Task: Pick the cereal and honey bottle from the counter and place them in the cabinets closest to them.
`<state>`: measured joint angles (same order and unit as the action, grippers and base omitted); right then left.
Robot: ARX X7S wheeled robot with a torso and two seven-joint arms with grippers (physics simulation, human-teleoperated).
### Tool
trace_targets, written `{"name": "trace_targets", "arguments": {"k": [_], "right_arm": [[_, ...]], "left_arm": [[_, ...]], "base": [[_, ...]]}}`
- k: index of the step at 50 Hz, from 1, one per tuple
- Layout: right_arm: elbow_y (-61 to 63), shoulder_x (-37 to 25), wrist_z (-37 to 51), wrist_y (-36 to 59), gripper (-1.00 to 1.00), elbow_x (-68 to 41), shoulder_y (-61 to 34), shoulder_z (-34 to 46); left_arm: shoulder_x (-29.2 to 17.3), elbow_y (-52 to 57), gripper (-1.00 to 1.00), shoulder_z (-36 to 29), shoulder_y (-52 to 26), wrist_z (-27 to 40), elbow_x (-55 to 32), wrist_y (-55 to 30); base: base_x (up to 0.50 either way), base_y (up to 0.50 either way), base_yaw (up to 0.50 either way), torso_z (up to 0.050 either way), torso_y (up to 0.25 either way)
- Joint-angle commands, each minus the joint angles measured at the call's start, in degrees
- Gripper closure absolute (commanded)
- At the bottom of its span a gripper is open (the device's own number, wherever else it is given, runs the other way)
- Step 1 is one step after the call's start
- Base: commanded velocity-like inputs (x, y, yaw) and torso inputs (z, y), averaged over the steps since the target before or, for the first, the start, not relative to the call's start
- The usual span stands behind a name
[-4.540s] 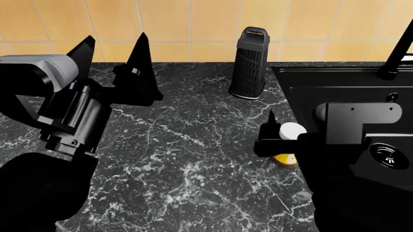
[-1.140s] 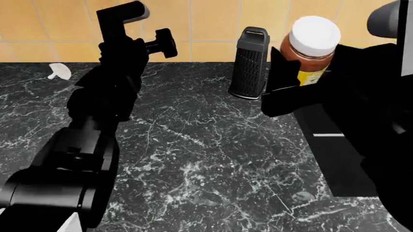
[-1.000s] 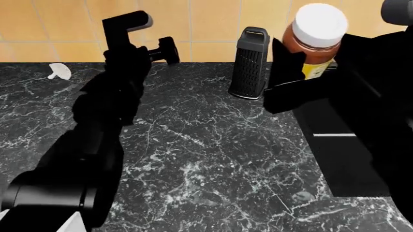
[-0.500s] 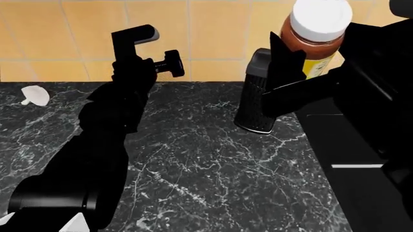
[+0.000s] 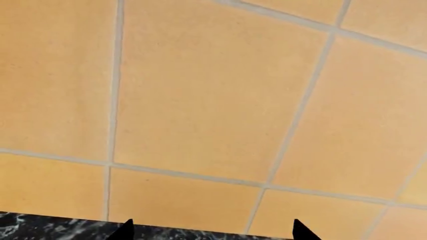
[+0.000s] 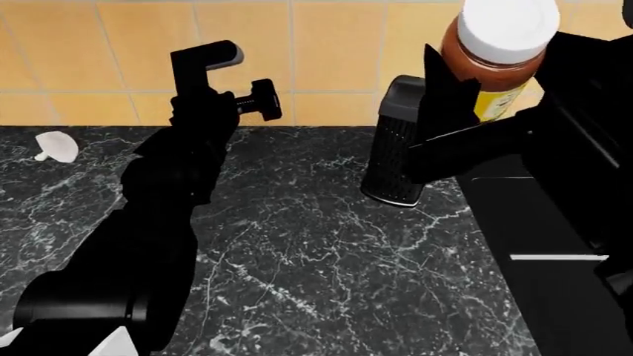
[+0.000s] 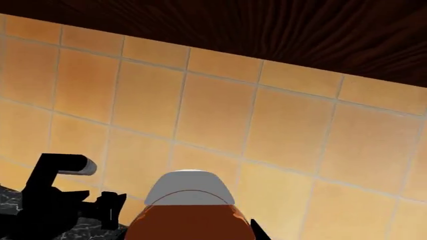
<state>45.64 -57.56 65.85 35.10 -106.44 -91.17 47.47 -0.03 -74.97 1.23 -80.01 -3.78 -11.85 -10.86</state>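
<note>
Right fingers: one black finger (image 6: 443,85) is pressing against the side of the honey bottle (image 6: 494,63); the right gripper (image 6: 465,111) is clamping the bottle and holding it upright, well above the counter (image 6: 327,252).
Left fingers: two black tips (image 5: 127,231) are showing well apart in the left wrist view, with nothing between them; the left gripper (image 5: 211,232) is standing spread and pointing at the tiled wall (image 5: 213,100).
Right arm pose: it is reaching up at the right of the head view, its dark bulk covering the space behind the bottle.
Left arm pose: it is stretching forward from the near left corner across the counter, the wrist raised in front of the tiles.
Honey bottle: amber body, white cap (image 7: 189,187) and yellow label are showing; it is sitting in front of the wall tiles, raised above the grater (image 6: 396,141).
Grater: it is standing upright on the counter near the wall, partly hidden by the right gripper.
White object: a small pale mushroom (image 6: 55,146) is lying on the counter at far left.
Far overhead: a dark wood surface (image 7: 267,30) is running above the tiles in the right wrist view.
Cereal: not visible in any view.
</note>
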Motion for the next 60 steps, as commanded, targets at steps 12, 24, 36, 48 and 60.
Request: {"name": "trace_targets", "arguments": {"k": [12, 24, 36, 48, 60], "right_arm": [[14.4, 1.0, 24.1, -2.1, 1.0, -2.7, -6.4, -2.2], [14.4, 1.8, 24.1, -5.0, 1.0, -7.0, -16.4, -3.5], [14.4, 0.9, 24.1, -12.1, 1.0, -8.7, -29.6, 3.8], [10.5, 2.3, 24.1, -15.3, 1.0, -12.0, -43.8, 10.0], [-1.6, 6.1, 24.1, -2.8, 1.0, -15.0, -43.8, 1.4]], "left_arm": [[0.0, 0.0, -1.0, -0.2, 0.3, 0.5, 0.4, 0.9], [0.0, 0.0, -1.0, -1.3, 0.2, 2.9, 0.1, 0.4], [0.0, 0.0, -1.0, -0.4, 0.1, 5.3, 0.5, -2.6], [0.0, 0.0, -1.0, -0.2, 0.1, 6.3, 0.8, -3.4], [0.0, 0.0, -1.0, 0.2, 0.1, 6.5, 1.0, -3.8]], "base": [[0.0, 0.0, 0.0, 0.001, 0.0], [0.0, 0.0, 0.0, 0.0, 0.0], [0.0, 0.0, 0.0, 0.0, 0.001], [0.0, 0.0, 0.0, 0.0, 0.0], [0.0, 0.0, 0.0, 0.0, 0.0]]}}
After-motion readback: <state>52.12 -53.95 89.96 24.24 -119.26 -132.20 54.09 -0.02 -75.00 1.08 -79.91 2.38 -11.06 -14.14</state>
